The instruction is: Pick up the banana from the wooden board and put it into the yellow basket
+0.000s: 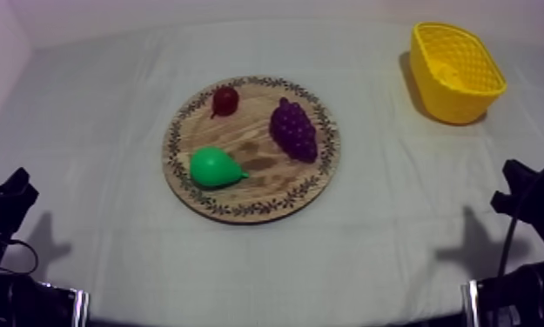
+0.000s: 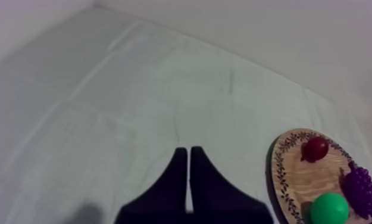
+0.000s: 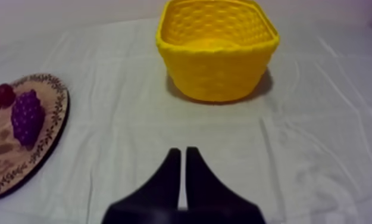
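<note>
Well, from above, the wooden board (image 1: 266, 187) is sitting mid-tabletop (image 1: 101, 130), carrying just a small red fruit (image 1: 224, 100) at 11 o'clock, grapes (image 1: 293, 129) at 3 o'clock and a green pear (image 1: 212, 167) at 8 o'clock. The yellow basket (image 1: 453, 104) is standing out toward 2 o'clock, and a smooth yellow lump inside it is looking like the banana (image 1: 453, 76). The left arm (image 1: 5, 209) and right arm (image 1: 536, 200) are sitting low at 8 and 4 o'clock.

From the left wrist, the left jaws are lying pressed together on nothing, over bare cloth beside the board.

From the right wrist, the right jaws are likewise closed and empty, facing the basket. Its near wall is hiding part of the floor, but this camera too is hinting at the banana. Misreading that lump could send an arm after the wrong fruit.
</note>
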